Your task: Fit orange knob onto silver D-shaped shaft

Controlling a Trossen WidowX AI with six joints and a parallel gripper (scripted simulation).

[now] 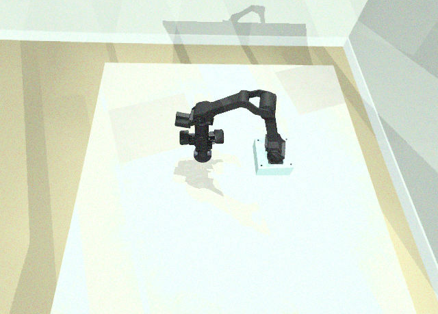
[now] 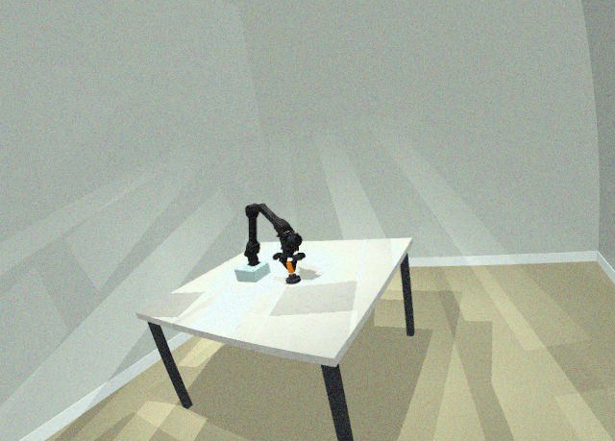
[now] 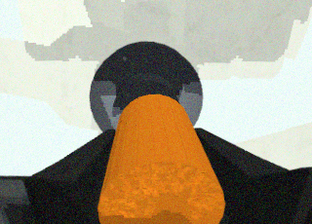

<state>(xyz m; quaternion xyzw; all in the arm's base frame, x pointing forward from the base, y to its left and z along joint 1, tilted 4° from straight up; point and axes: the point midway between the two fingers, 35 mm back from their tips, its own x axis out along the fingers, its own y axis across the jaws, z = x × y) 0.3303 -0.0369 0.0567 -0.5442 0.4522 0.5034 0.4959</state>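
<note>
As we look down from the top view, we see our black arm (image 1: 226, 101) (image 2: 252, 230) rising from a pale blue base block (image 1: 274, 170) (image 2: 252, 273) on the white tabletop (image 1: 247, 261) (image 2: 258, 325), bending over and reaching across to the gripper (image 1: 202, 150) (image 2: 290, 270) (image 3: 158, 161), which points down over the round dark pedestal (image 1: 202, 158) (image 2: 293, 279) (image 3: 146, 63). From up here the gripper hides the knob from us, and only part of the pedestal shows past it. In the exterior view we find the orange knob (image 2: 290, 266) (image 3: 158, 156) below the body of the gripper, just above the pedestal — we cannot tell whether the two touch. The pedestal stands on the tabletop near the base block, apart from it. In the wrist view our gripper is clasping the knob, a dark finger on either side of it, and the knob's rounded far end overlaps the near part of the pedestal's disc. The silver shaft is hidden from us in all the views, so we cannot tell how its flat side lies against the knob's — nor can we see the hole underneath.
</note>
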